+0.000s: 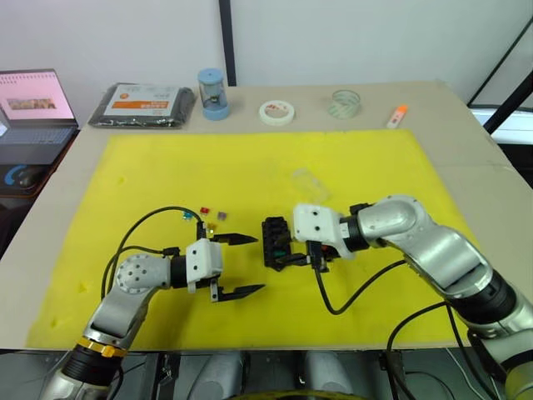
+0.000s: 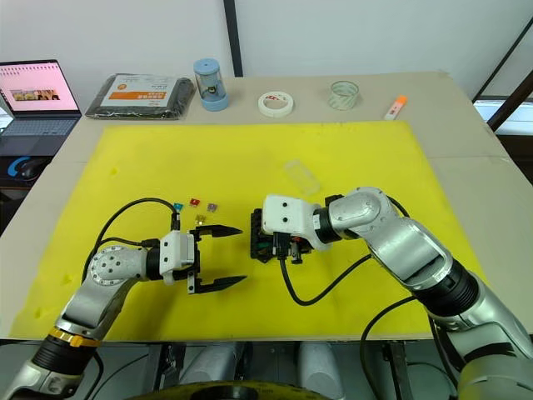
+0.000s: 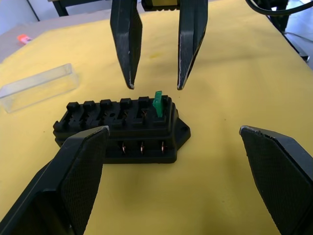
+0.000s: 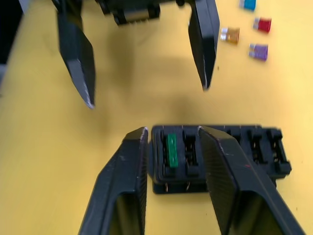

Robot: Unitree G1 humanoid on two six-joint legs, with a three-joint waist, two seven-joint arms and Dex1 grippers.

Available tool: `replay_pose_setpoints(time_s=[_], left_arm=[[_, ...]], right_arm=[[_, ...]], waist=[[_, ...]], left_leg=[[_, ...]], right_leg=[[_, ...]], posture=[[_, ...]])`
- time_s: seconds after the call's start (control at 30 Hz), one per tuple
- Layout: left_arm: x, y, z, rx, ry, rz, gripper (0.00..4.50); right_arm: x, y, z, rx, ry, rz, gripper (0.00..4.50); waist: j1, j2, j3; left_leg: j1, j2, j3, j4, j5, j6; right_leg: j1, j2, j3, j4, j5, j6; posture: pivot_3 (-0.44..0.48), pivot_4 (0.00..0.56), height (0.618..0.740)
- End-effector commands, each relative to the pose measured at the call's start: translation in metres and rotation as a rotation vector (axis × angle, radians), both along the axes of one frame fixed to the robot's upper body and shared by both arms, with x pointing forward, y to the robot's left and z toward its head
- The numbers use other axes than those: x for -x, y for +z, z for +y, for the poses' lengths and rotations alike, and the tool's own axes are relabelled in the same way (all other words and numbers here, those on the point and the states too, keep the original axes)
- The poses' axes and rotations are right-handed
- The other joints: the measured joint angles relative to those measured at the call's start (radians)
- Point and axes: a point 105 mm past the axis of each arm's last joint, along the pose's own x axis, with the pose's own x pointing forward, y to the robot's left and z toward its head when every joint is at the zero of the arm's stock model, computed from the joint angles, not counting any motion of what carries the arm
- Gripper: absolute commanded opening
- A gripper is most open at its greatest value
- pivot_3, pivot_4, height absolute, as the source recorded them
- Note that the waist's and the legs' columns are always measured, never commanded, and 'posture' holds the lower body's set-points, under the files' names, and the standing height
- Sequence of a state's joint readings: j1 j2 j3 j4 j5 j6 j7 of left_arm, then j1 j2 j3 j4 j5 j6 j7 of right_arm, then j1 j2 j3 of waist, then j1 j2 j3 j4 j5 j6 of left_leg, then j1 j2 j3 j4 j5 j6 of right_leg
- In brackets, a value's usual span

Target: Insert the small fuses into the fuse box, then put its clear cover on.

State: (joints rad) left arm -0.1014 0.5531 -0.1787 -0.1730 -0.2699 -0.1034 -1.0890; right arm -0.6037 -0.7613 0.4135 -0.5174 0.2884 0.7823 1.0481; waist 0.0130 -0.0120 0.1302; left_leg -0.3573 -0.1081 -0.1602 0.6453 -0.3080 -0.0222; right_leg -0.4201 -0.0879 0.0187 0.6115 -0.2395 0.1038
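No text is legible; the orange label on the black packet (image 2: 143, 93) bears white print too small to read.

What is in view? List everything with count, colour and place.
fuse box: one, black, mat centre
green fuse: one, in the box's end slot
loose fuses: four, blue, red, amber, purple, on mat
clear cover: one, transparent, on mat behind box
mat: one, yellow
packet: one, black, table's back
jar: one, blue
tape rolls: two, white, clear
laptop: one, far left
left gripper: fingers open
right gripper: fingers closing over box
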Motion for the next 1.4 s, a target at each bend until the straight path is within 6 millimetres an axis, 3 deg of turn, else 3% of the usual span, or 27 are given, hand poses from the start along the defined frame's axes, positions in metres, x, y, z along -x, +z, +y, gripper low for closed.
replay_pose_setpoints(time_s=[0.03, 0.07, 0.1, 0.53, 1.1, 1.4], left_arm=[[-0.001, 0.01, -0.003, 0.014, -0.022, -0.044, 4.5], [-0.002, 0.011, -0.003, 0.015, -0.023, -0.046, 4.5], [-0.003, 0.012, -0.003, 0.015, -0.024, -0.048, 4.5], [-0.006, 0.016, -0.004, 0.004, -0.02, -0.05, 4.5], [-0.012, 0.02, 0.0, 0.004, 0.009, -0.053, 4.5], [-0.013, 0.021, -0.003, 0.005, 0.006, -0.052, 4.5]], right_arm=[[0.002, 0.01, 0.003, -0.04, 0.017, -0.033, 0.44], [0.002, 0.008, 0.003, -0.035, 0.016, -0.03, 0.07], [0.002, 0.006, 0.003, -0.032, 0.015, -0.029, 0.01], [-0.004, -0.034, -0.001, 0.031, -0.006, 0.04, 0.01], [-0.008, -0.028, -0.01, 0.044, 0.02, -0.018, 0.01], [-0.008, -0.043, -0.009, 0.103, 0.036, -0.061, 0.01]], waist=[[0.0, 0.0, 0.0], [0.0, 0.0, 0.0], [0.0, 0.0, 0.0], [0.0, 0.0, 0.0], [0.0, 0.0, 0.0], [0.0, 0.0, 0.0]], left_leg=[[0.0, 0.0, 0.0, 0.0, 0.0, 0.0], [0.0, 0.0, 0.0, 0.0, 0.0, 0.0], [0.0, 0.0, 0.0, 0.0, 0.0, 0.0], [0.001, 0.0, 0.0, 0.0, 0.0, 0.0], [0.001, 0.0, 0.0, 0.0, 0.0, 0.0], [0.002, 0.0, 0.0, 0.0, 0.0, 0.0]], right_leg=[[0.0, 0.0, 0.0, 0.0, 0.0, 0.0], [0.0, 0.0, 0.0, 0.0, 0.0, 0.0], [0.0, 0.0, 0.0, 0.0, 0.0, 0.0], [0.0, 0.0, 0.0, 0.0, 0.0, 0.0], [0.001, 0.0, 0.0, 0.0, 0.0, 0.0], [0.001, 0.0, 0.0, 0.0, 0.0, 0.0]], posture=[[0.0, 0.15, 0.74], [0.0, 0.15, 0.74], [0.0, 0.15, 0.74], [0.0, 0.15, 0.74], [0.0, 0.15, 0.74], [0.0, 0.15, 0.74]])
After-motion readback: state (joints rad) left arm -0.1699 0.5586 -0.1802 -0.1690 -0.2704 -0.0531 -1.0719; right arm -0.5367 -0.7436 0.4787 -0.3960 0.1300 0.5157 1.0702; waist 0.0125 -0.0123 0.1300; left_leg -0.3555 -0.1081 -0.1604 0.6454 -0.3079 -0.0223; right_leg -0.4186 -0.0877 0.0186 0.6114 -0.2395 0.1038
